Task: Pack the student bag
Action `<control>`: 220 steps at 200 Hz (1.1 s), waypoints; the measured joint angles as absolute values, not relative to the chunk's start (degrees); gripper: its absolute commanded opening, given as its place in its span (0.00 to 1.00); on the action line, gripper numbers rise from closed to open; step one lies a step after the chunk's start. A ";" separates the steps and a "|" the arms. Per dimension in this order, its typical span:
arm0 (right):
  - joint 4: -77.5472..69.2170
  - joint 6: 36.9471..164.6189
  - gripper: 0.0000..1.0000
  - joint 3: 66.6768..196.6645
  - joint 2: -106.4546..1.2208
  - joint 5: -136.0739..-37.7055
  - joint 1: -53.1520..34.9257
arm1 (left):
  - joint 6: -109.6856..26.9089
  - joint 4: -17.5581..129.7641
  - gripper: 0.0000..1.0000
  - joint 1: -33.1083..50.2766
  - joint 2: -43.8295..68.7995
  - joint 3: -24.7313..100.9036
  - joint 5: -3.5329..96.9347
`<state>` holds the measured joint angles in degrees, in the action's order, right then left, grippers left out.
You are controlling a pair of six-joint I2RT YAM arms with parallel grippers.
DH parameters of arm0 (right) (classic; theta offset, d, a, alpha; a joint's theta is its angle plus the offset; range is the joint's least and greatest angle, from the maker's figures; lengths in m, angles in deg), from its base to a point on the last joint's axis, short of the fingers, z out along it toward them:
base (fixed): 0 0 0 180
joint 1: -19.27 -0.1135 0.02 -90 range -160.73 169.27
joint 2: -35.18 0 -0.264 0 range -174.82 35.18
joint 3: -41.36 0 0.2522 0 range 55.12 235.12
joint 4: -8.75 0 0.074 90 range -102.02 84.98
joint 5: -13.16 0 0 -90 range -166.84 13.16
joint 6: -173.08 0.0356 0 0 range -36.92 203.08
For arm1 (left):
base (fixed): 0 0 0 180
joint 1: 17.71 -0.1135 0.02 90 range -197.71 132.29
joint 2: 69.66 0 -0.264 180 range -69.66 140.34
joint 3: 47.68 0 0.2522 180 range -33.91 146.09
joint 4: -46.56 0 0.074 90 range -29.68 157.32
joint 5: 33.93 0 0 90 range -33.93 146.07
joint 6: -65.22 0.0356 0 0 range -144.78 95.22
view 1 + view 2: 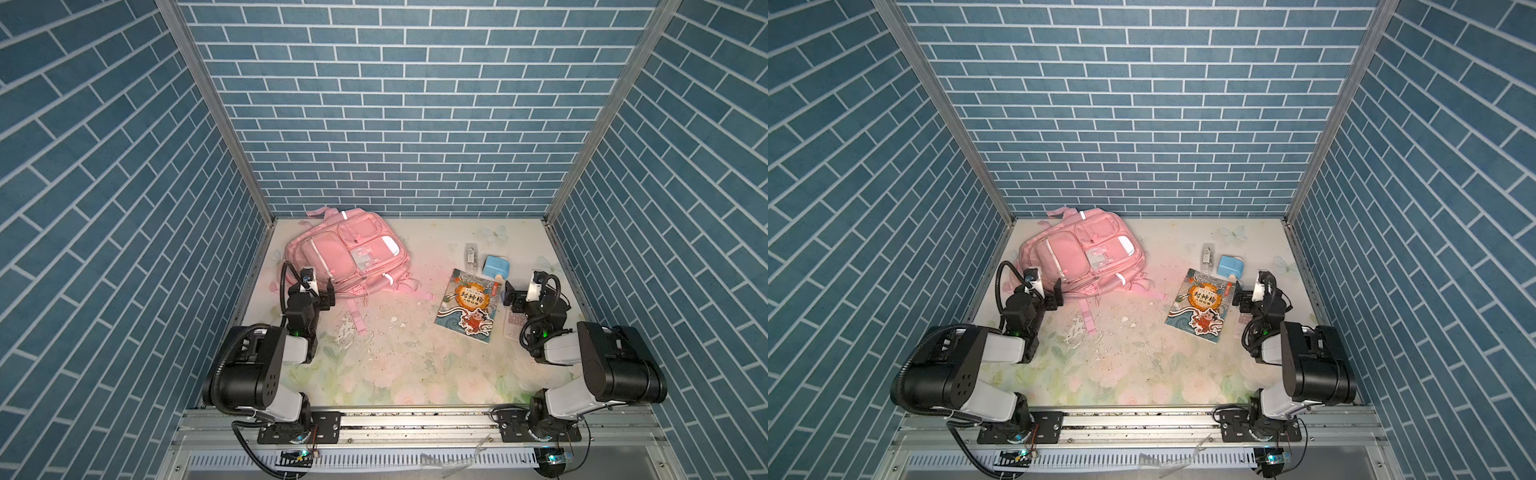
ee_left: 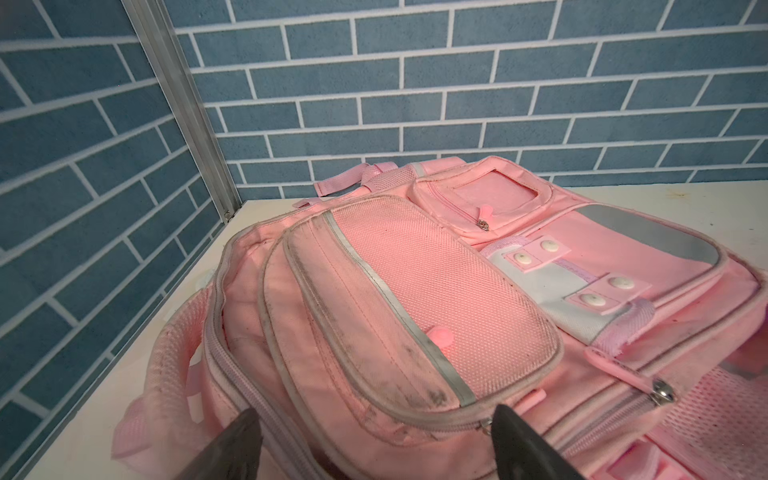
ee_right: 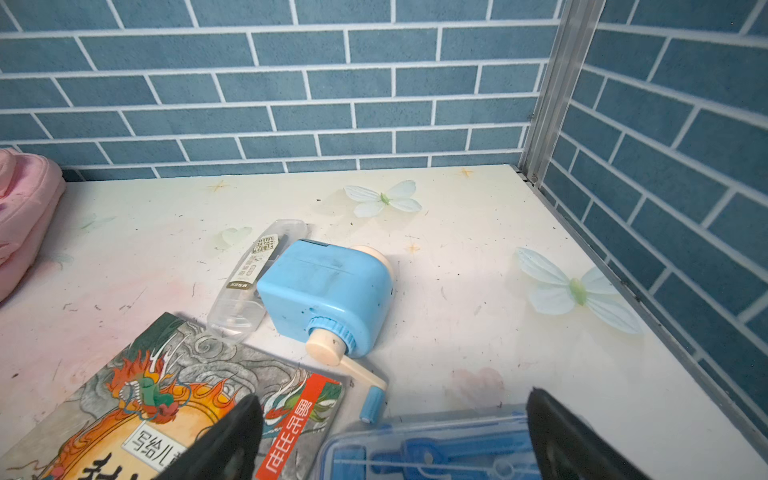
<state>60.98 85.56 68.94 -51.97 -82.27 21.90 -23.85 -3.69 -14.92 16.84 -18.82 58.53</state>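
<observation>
In a top view the bag (image 1: 345,253) lies left of centre on the bench (image 1: 415,353), its lower edge just above the left pincer (image 1: 318,289), which is open and empty. The right pincer (image 1: 519,291), also open, sits well apart, so the left arm is nearer.

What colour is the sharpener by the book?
Light blue with cream trim; the sharpener shows best in the right wrist view.

Pink student bag (image 1: 332,257), blue sharpener (image 1: 495,266), blue brick-patterned walls (image 1: 399,104)
</observation>
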 measured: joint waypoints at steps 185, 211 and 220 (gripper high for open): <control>60.98 85.56 0.98 68.94 -51.97 -82.22 21.93 | -23.66 -3.69 0.87 -14.92 16.84 -18.82 57.90; 60.98 85.56 0.97 68.94 -51.97 -82.22 21.93 | -23.66 -3.69 0.87 -14.92 16.84 -18.82 57.88; 61.00 85.56 0.97 68.94 -51.97 -82.25 21.93 | -23.66 -3.69 0.87 -14.92 16.84 -18.82 57.88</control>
